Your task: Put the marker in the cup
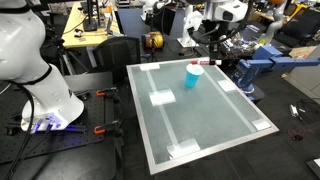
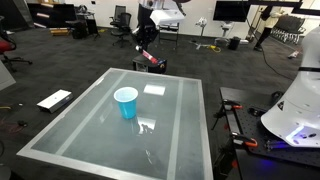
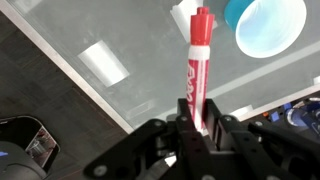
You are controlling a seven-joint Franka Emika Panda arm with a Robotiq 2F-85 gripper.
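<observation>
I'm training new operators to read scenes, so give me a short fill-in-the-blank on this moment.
1. The gripper is ____ on the marker.
2. The cup stands ____ on the table, with nothing in it.
3. The cup's outside is light ____.
4. The marker's cap is ____.

Missing words: shut; upright; blue; red.

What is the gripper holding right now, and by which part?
The black gripper grips the thin red-and-white marker at the end opposite its red cap; the capped end sticks out free.
</observation>
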